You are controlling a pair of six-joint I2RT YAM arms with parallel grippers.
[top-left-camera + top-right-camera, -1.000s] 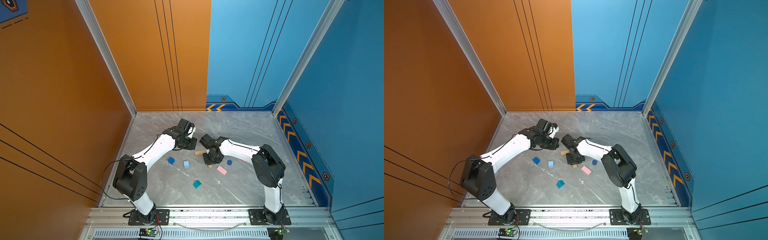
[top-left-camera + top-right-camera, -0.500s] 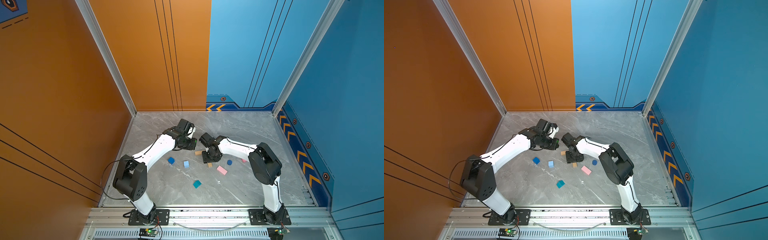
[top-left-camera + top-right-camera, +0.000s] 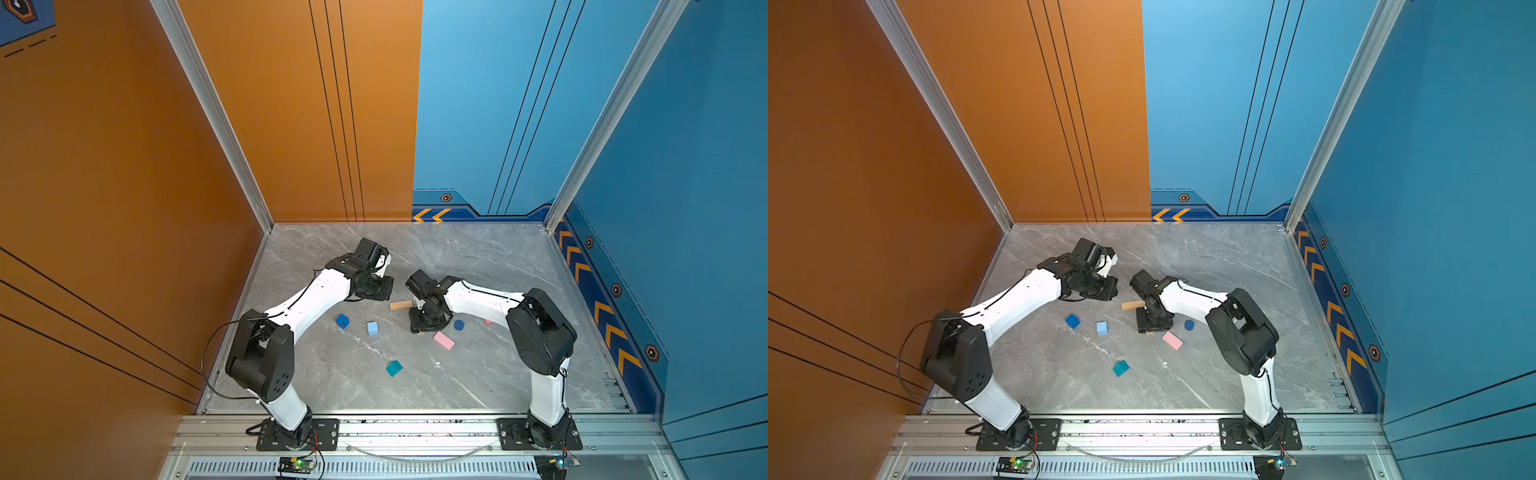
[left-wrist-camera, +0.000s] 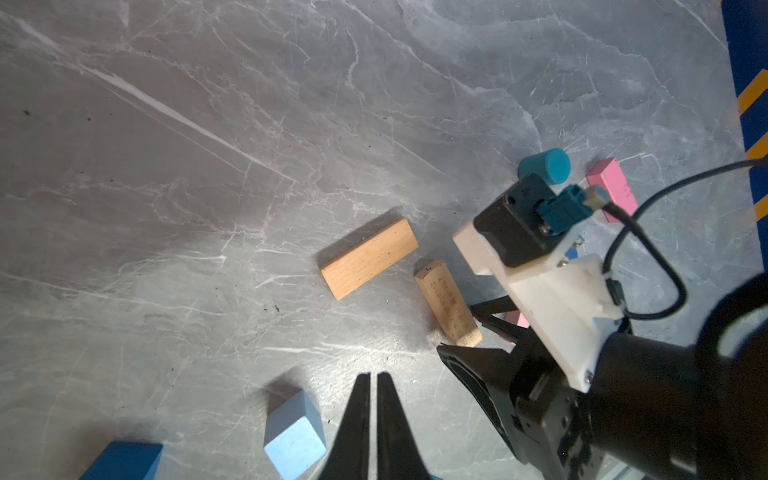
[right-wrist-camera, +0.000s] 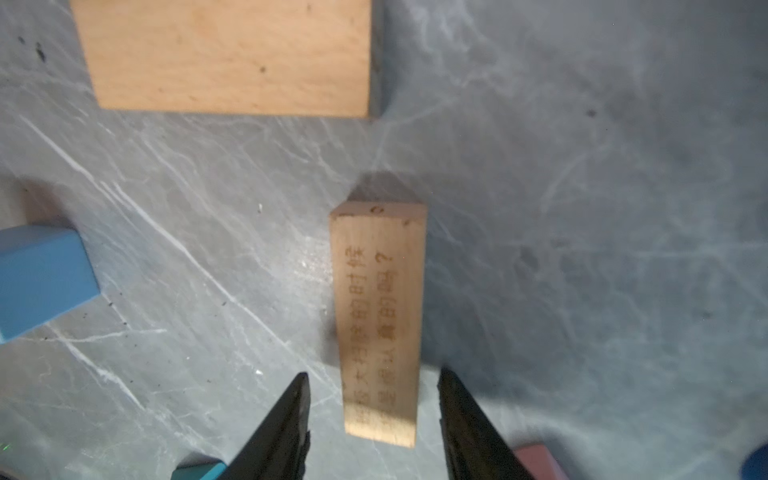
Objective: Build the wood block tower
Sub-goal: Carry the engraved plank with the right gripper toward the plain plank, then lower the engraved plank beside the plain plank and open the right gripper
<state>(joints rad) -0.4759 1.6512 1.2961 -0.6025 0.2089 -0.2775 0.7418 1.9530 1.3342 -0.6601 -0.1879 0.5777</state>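
The blocks lie apart on the grey marble floor, none stacked. My right gripper [image 5: 374, 374] is open, its fingers either side of the near end of an engraved tan bar [image 5: 378, 316] with a gap on each side; the bar lies flat. A second tan bar [image 3: 401, 306] lies just beyond it. My left gripper [image 4: 373, 376] is shut and empty, hovering above the floor near the light-blue cube [image 4: 295, 436] and dark-blue cube [image 3: 342, 321]. A pink bar [image 3: 444, 340], dark-blue cylinder [image 3: 459, 325] and teal cube [image 3: 393, 368] lie nearer the front. The teal cylinder [image 4: 546, 166] shows only in the left wrist view.
Another pink bar [image 4: 613, 187] lies behind the right arm [image 3: 482, 297], mostly hidden in both top views. Orange and blue walls enclose the floor on three sides. An aluminium rail [image 3: 415, 428] with both arm bases runs along the front.
My right gripper's jaws have opened around the engraved tan bar, and its wrist has shifted slightly. The left arm has stayed where it was.
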